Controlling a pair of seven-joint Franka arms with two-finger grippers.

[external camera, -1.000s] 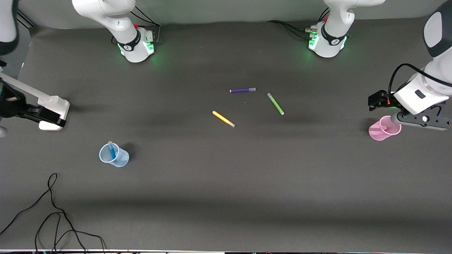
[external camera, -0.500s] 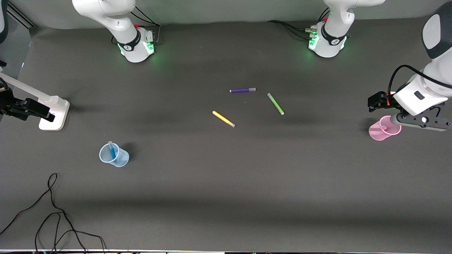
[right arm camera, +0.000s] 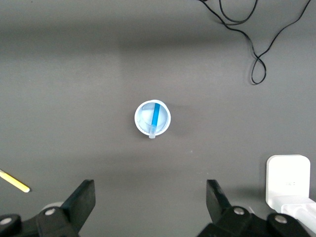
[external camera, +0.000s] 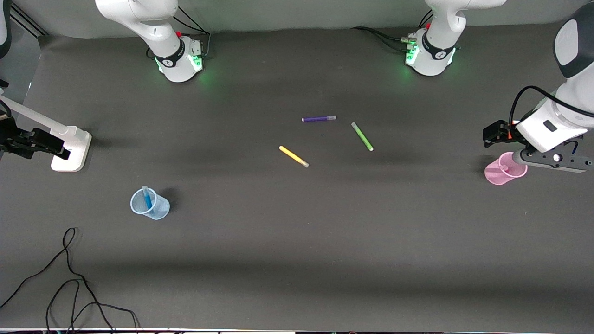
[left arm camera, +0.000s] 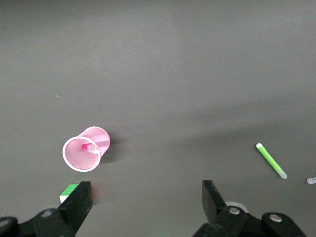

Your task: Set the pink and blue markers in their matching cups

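The pale blue cup (external camera: 159, 211) stands upright toward the right arm's end, with the blue marker (external camera: 147, 198) standing in it, greyish cap up. The light pink cup (external camera: 493, 175) stands toward the left arm's end with the pink marker (external camera: 505, 168) inside. My left gripper (external camera: 552, 162) hovers beside the pink cup, open and empty (left arm camera: 146, 197); its wrist view shows the cup (left arm camera: 100, 138) and marker (left arm camera: 89, 147). My right gripper (right arm camera: 150, 197) is open and empty, high over the table, and looks down on the blue cup (right arm camera: 143, 120) and marker (right arm camera: 156, 117).
A purple marker (external camera: 319, 118), a green marker (external camera: 362, 136) and a yellow marker (external camera: 293, 156) lie mid-table. A white stand base (external camera: 69, 146) sits at the right arm's end. A black cable (external camera: 69, 278) loops near the front camera's edge.
The right arm has drawn back toward its end of the table, largely out of the front view. The left gripper has hardly moved. Both markers stay in their cups.
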